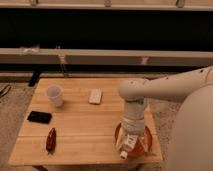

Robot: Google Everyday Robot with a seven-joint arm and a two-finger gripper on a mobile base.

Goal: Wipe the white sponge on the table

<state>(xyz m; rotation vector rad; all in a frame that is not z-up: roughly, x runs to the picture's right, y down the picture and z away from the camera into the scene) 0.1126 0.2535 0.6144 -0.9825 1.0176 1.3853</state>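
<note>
The white sponge (95,96) lies flat on the table (80,125), near the far middle of the plank-striped top. My gripper (126,146) hangs from the white arm at the table's front right, over a round reddish plate (144,146), well to the right and nearer than the sponge. The sponge is not touched by anything.
A white paper cup (55,95) stands upright at the far left. A black flat phone (39,117) lies at the left edge. A dark red object (50,140) lies near the front left. A long rail and dark wall run behind the table.
</note>
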